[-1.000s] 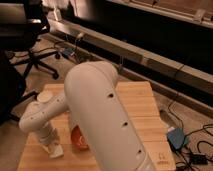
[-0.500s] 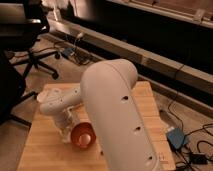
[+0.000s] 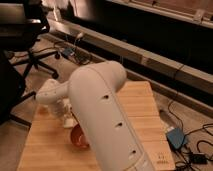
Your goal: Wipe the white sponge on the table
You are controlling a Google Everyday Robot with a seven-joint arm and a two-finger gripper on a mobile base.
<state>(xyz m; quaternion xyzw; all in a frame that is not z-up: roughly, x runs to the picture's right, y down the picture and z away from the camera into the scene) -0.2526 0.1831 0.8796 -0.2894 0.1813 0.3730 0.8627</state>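
Observation:
The table (image 3: 145, 115) is a light tan plank top that fills the lower middle of the camera view. My big white arm (image 3: 100, 115) crosses over it and hides much of its middle. My gripper (image 3: 65, 116) hangs down from the wrist (image 3: 50, 92) over the table's left part, close to the top. A brown bowl (image 3: 77, 136) sits just right of and in front of the gripper, partly under the arm. I cannot make out the white sponge; it may be hidden at the gripper or behind the arm.
A black office chair (image 3: 27, 45) stands on the floor behind the table's left side. A blue box (image 3: 176, 137) and cables lie on the floor off the right edge. A long dark ledge (image 3: 150, 60) runs behind the table.
The gripper has moved from the table's front left toward the back and a little right. The arm has swung with it, and the brown bowl still shows beside the gripper.

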